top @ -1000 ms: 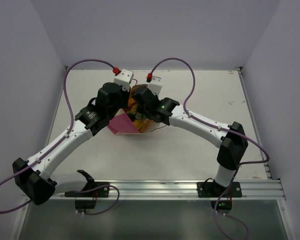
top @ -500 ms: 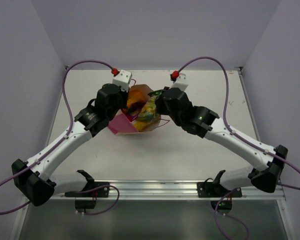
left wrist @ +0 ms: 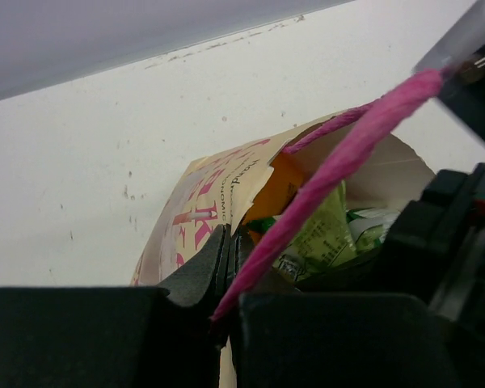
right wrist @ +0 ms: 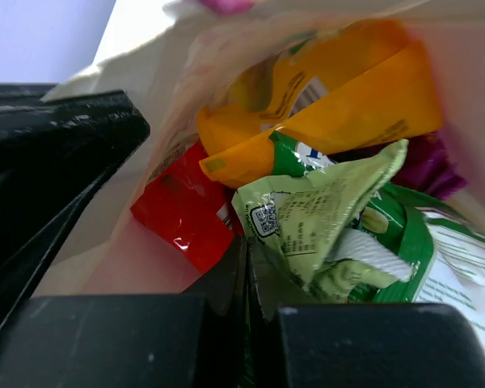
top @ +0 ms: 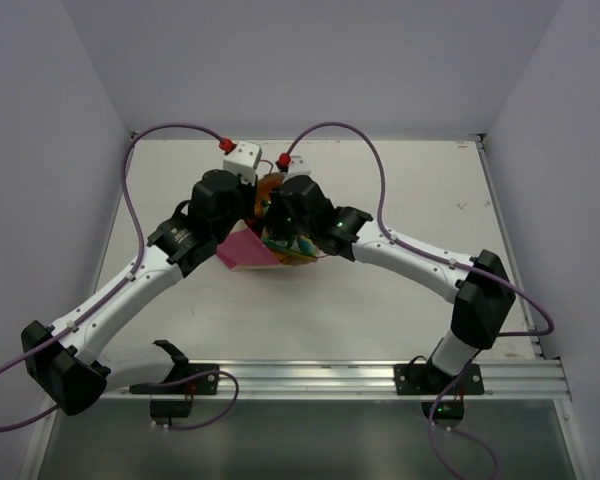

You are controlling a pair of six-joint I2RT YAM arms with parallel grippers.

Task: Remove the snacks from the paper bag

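Note:
The paper bag [top: 242,250] stands mid-table, tan with pink print [left wrist: 202,194]. My left gripper [top: 254,212] is shut on the bag's left rim [left wrist: 230,242], and a pink cord handle [left wrist: 347,153] crosses in front of it. My right gripper [top: 280,226] is inside the bag's mouth. Its jaws [right wrist: 246,250] are closed at the corner of a yellow-green packet [right wrist: 323,210], with a green sliver between them. The orange [right wrist: 339,97], red [right wrist: 182,214], green [right wrist: 420,242] and purple [right wrist: 432,166] snacks lie in the bag. No packet shows on the table.
A white table [top: 400,190] is closed in by pale walls on three sides. An aluminium rail [top: 380,376] runs along the near edge by the arm bases. Purple cables [top: 140,170] loop over both arms.
Half a second ago the right gripper was at the right edge of the bag's mouth. It is now back inside the bag's mouth. The left gripper has stayed on the bag's rim.

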